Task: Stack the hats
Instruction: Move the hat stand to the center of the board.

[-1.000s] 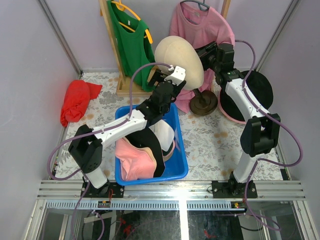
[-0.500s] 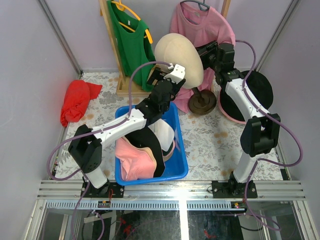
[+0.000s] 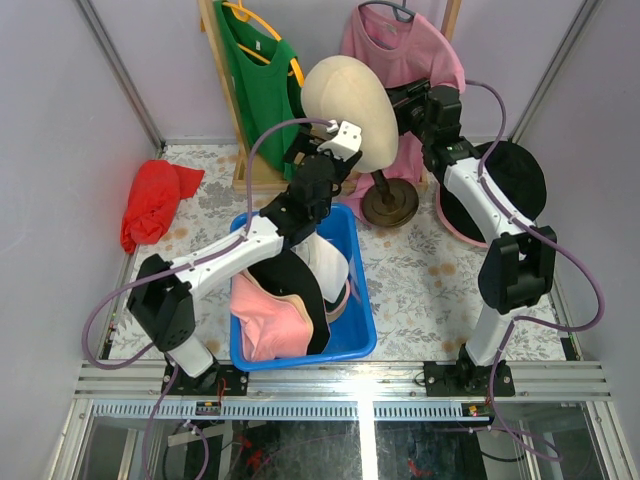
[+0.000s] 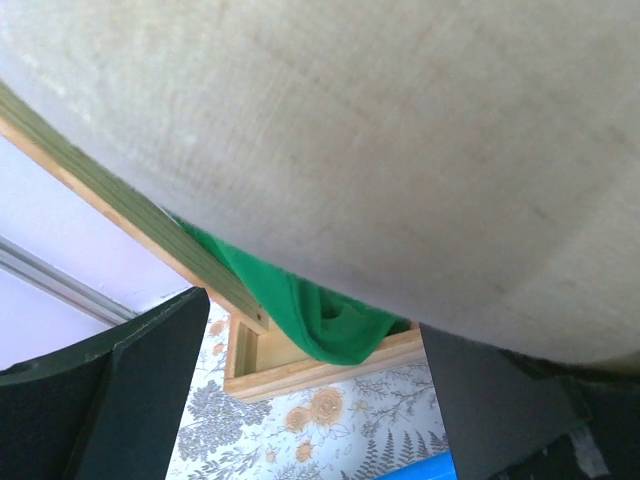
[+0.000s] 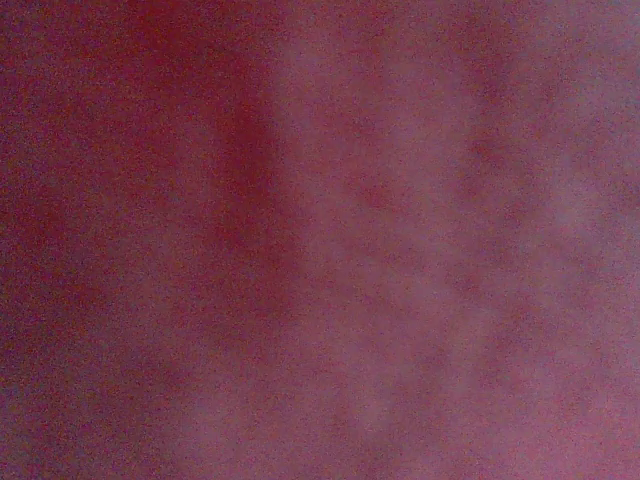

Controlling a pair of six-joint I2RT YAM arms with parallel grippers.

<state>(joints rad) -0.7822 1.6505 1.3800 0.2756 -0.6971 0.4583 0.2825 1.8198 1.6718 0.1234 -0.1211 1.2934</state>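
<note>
Several hats lie in the blue bin (image 3: 345, 345): a pink one (image 3: 262, 318), a black one (image 3: 300, 285), a white one (image 3: 330, 262). A black hat (image 3: 515, 178) lies on a pink hat (image 3: 462, 228) at the right. My left gripper (image 3: 322, 152) is open against the left side of the cream mannequin head (image 3: 345, 105); in the left wrist view the gripper (image 4: 310, 320) has its fingers (image 4: 130, 400) wide apart under the head (image 4: 380, 150). My right gripper (image 3: 405, 100) is pressed against the head's right side, its jaws hidden. The right wrist view is a pink-red blur.
The head's round stand base (image 3: 390, 205) sits behind the bin. A wooden rack (image 3: 245, 175) with a green shirt (image 3: 262, 85) stands at the back, a pink shirt (image 3: 415, 50) hangs beside it. A red cloth bundle (image 3: 152, 200) lies at the left.
The mannequin head and its stand have shifted left and back. Both grippers moved with it, staying against its sides.
</note>
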